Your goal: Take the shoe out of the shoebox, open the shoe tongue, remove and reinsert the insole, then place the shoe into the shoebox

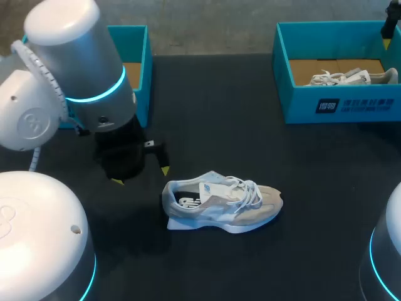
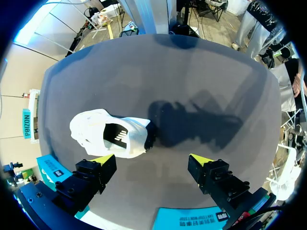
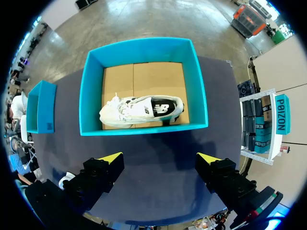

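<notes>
Shoe (image 1: pixel 222 200) is out of a box, standing on its sole mid-table, a bit toward the near edge, toe toward the right edge. Dark insole (image 1: pixel 188 202) shows inside the heel opening, so it looks seated. Laces look done up over the tongue; can't tell if the tongue is opened.

Left gripper (image 1: pixel 141 176) hovers just beside the shoe's heel, on the left-edge side, jaws wide apart, holding nothing, not touching the shoe. The left wrist view shows the shoe ahead of the fingers, off to one side, not between them.

Right shoebox (image 1: pixel 301 103) sits at the far right corner of the table (image 1: pixel 250 144), with a second shoe (image 1: pixel 351 77) lying on its cardboard floor. Right gripper (image 3: pixel 159 158) hangs above that box, jaws spread, empty.

Left shoebox (image 1: pixel 143 75) is at the far left corner, mostly hidden behind the left arm; contents not visible.

Progress guess: take-out step done. Tongue and insole steps are either pending or finished; the pictures don't settle it, as an insole in place fits both. Final placing into a shoebox is not done. Next likely contact is at the heel or collar.
</notes>
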Available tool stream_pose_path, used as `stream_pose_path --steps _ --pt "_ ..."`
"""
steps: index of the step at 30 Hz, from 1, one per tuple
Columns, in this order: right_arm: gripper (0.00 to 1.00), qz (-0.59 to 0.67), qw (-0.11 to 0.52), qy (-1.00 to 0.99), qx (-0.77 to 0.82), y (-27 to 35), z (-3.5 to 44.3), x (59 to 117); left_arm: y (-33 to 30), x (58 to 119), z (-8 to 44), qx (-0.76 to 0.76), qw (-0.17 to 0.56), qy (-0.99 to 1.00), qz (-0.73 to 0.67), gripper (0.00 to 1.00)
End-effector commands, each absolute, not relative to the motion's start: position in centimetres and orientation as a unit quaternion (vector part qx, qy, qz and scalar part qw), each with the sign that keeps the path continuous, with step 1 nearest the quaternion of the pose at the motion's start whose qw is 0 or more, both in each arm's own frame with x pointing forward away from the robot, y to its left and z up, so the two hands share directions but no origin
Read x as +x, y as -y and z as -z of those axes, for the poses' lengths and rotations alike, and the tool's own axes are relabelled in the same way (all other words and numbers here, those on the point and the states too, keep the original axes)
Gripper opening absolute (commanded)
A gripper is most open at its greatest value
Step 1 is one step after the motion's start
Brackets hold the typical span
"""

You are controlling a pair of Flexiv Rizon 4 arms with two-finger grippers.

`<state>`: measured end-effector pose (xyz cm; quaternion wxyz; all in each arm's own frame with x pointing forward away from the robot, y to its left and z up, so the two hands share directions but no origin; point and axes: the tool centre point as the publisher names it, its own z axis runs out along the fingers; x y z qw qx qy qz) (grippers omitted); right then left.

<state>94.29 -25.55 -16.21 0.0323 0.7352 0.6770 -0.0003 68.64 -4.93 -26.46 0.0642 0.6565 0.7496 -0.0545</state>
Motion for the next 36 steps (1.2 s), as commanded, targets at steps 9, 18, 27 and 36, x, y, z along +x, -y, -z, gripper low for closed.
stream_pose_path --steps 9,18,27,36 --pt "1.0 0.0 0.033 -0.676 0.736 25.5 16.2 94.2 2.4 67.5 26.3 0.609 0.084 -0.779 0.124 1.0" --pt "1.0 0.0 0.033 -0.676 0.736 25.5 16.2 94.2 -1.7 67.4 26.0 0.492 0.067 -0.828 0.26 1.0" --pt "1.0 0.0 0.033 -0.676 0.736 25.5 16.2 94.2 -3.1 67.6 28.6 0.31 0.011 -0.826 0.47 1.0" --pt "1.0 0.0 0.033 -0.676 0.736 25.5 16.2 94.2 -1.0 66.9 30.8 0.259 -0.006 -0.828 0.498 1.0"
